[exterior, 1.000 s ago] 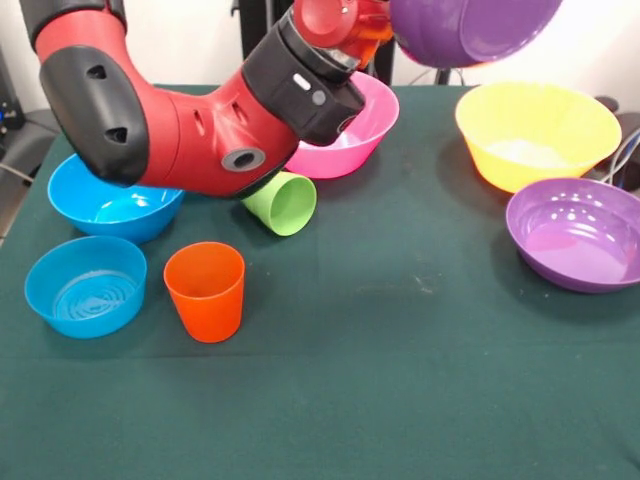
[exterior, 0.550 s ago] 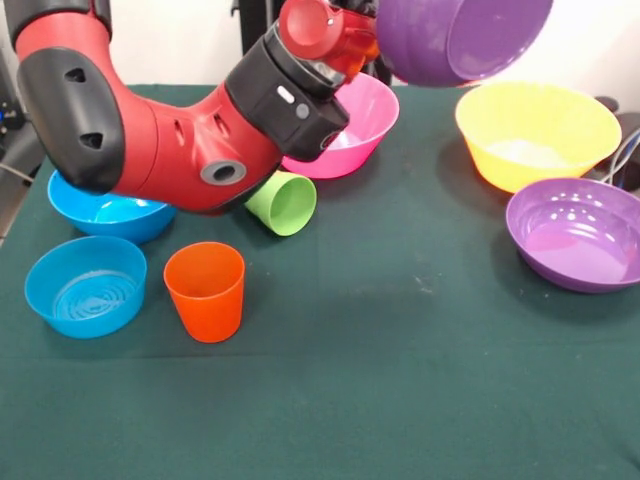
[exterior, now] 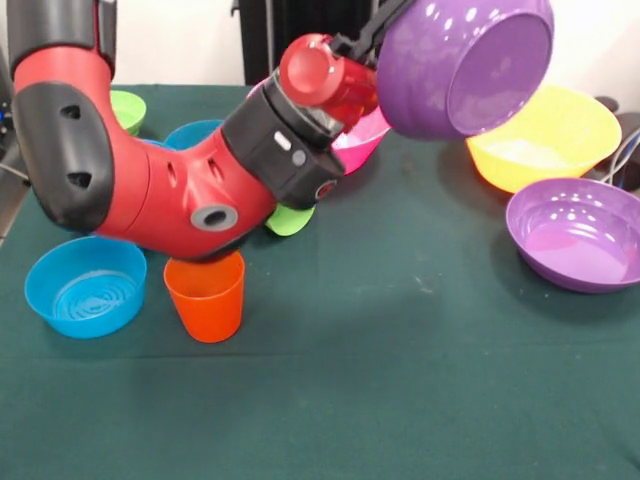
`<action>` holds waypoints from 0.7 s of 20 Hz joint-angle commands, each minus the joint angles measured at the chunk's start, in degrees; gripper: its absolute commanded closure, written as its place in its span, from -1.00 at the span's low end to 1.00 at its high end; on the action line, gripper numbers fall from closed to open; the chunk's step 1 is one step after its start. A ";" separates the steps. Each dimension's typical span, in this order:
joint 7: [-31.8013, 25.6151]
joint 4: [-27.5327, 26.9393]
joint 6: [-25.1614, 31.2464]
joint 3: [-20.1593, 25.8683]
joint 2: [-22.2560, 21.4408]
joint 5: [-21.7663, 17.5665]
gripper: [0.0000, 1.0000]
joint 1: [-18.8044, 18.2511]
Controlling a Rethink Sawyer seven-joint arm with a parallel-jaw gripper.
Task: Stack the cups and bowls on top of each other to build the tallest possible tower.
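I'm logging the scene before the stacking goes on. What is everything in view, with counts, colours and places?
Purple bowls: 2; one held tilted in the air at top right, one resting at the right edge.
Yellow bowl: 1, far right, partly behind the held bowl.
Pink bowl: 1, far centre, mostly hidden by the arm.
Blue bowls: 3; one at near left, two behind the arm at far left.
Green bowl: 1, far left.
Orange cup: 1, upright, near left.
Green cup: 1, only an edge shows under the arm.
Table: dark green cloth.
Arm: red and black, reaching across from the left.
End effector: shut on the held purple bowl's rim.
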 commanded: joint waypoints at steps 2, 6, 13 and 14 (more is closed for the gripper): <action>-18.07 -18.77 -8.68 3.22 8.58 -9.43 1.00 4.29; -16.99 -26.07 -13.68 5.55 12.06 -12.64 1.00 5.75; -14.17 -34.58 -18.78 8.97 14.81 -13.29 1.00 7.38; -13.39 -36.18 -19.49 10.01 15.39 -13.65 1.00 7.60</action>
